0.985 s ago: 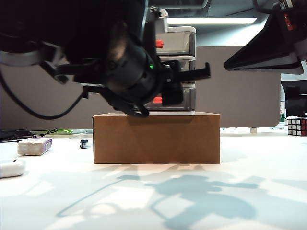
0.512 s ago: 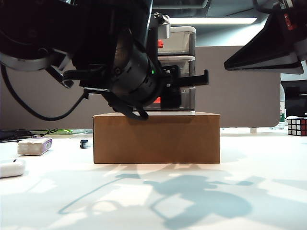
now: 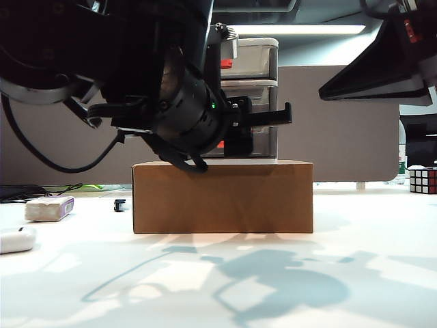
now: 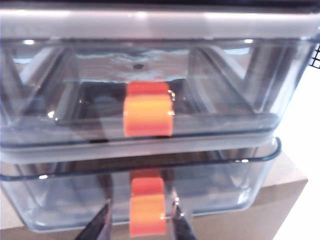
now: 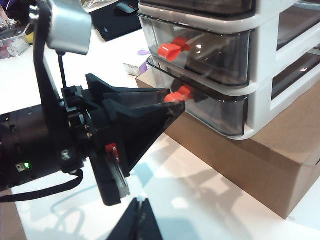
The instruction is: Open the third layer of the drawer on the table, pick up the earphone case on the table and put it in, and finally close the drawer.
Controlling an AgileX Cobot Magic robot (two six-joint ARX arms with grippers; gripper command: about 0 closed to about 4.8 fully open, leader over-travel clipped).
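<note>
Left wrist view: left gripper (image 4: 141, 220) at the bottom drawer (image 4: 210, 185) of the drawer unit (image 3: 254, 102), fingers (image 4: 100, 225) set narrow on either side of its orange handle (image 4: 147, 207); contact unclear. Unit sits on a cardboard box (image 3: 223, 196). Earphone case (image 3: 16, 240) lies on the table (image 3: 382, 273), far left. Right gripper (image 5: 137, 220) hangs well clear, tips together.

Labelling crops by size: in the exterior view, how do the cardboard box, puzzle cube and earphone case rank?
1. Cardboard box
2. and 3. Earphone case and puzzle cube: both cut off by the frame edge, so unranked.
</note>
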